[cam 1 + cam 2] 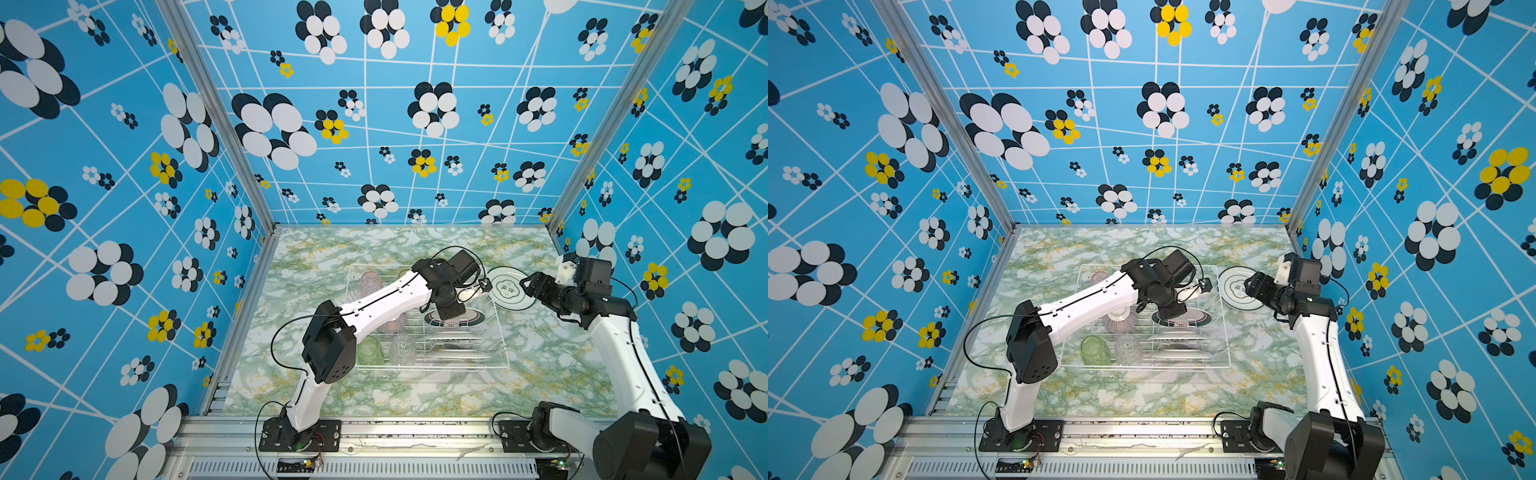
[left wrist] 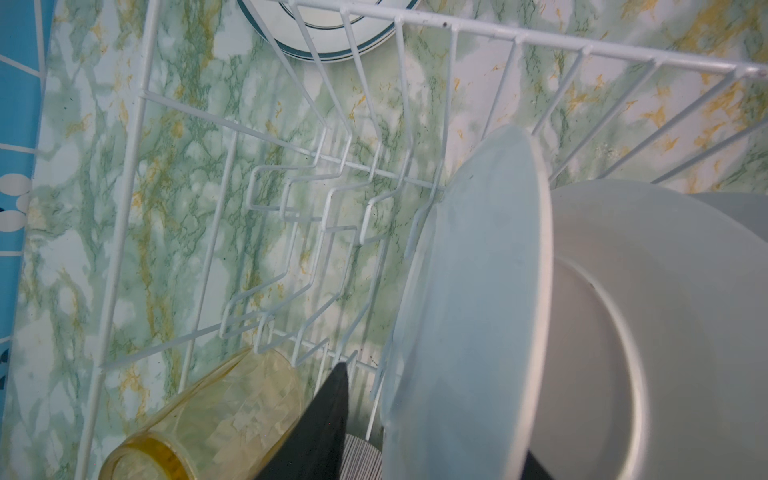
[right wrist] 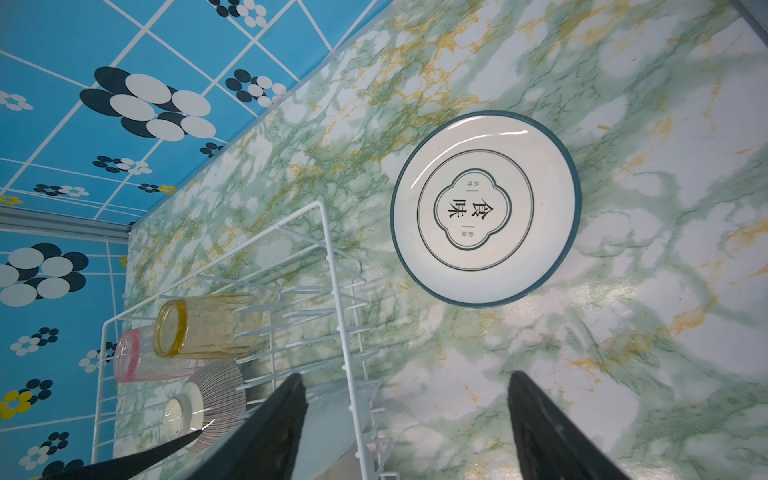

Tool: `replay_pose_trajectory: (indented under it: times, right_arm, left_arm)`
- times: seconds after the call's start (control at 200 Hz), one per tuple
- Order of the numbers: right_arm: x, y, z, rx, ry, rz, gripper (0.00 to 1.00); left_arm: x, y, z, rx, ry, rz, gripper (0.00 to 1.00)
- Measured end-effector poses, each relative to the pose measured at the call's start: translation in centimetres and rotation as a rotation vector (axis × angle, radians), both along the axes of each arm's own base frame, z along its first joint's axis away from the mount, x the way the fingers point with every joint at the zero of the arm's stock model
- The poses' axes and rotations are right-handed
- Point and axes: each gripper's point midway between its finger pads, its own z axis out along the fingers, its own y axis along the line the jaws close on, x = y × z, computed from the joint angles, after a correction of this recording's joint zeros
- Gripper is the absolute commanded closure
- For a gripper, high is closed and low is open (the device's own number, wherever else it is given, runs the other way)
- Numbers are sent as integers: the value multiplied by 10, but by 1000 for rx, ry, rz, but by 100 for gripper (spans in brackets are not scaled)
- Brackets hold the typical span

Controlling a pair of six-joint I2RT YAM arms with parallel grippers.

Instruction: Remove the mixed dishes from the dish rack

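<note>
Step in hand: taking next plate. My left gripper (image 1: pixel 469 294) is down inside rack (image 2: pixel 540 41), fingers half closed either side of upright plate (image 2: pixel 478 291) at dividers. Cannot tell if hold is firm. Right gripper (image 3: pixel 406 378) spread wide, empty, over table (image 3: pixel 665 124) near flat plate (image 3: pixel 484 208) lying outside rack. Yellow tumbler (image 2: pixel 216 415) and bowl (image 3: pixel 220 395) in rack. Next, I judge: confirm pinch, lift straight up clear of wires, mind rear plate (image 2: pixel 644 291).
</note>
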Motion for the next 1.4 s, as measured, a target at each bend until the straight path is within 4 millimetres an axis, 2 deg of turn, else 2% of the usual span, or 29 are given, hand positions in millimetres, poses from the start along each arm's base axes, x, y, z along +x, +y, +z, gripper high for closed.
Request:
replay_pose_trajectory:
  times: [0.56,0.68,0.89,0.965,1.03,1.4]
  right_arm:
    - [1,4,-1,0,1,13,22]
    - [2,5,-1,0,1,16,22]
    - [2,7,-1,0,2,21,21]
    - [2,8,-1,-1,2,24,21]
    - [2,8,-2,-2,3,23,21]
    - [2,15,-3,-2,7,43,22]
  left_arm:
    - [7,0,-10,-8,-9,1,67]
    - [7,0,-10,-8,-14,-11,85]
    - [13,0,-9,-3,-43,-26,87]
    - [13,0,-9,0,-48,-39,91]
    - [13,0,-9,2,-50,-44,97]
    - [22,7,-3,-63,-19,-31,97]
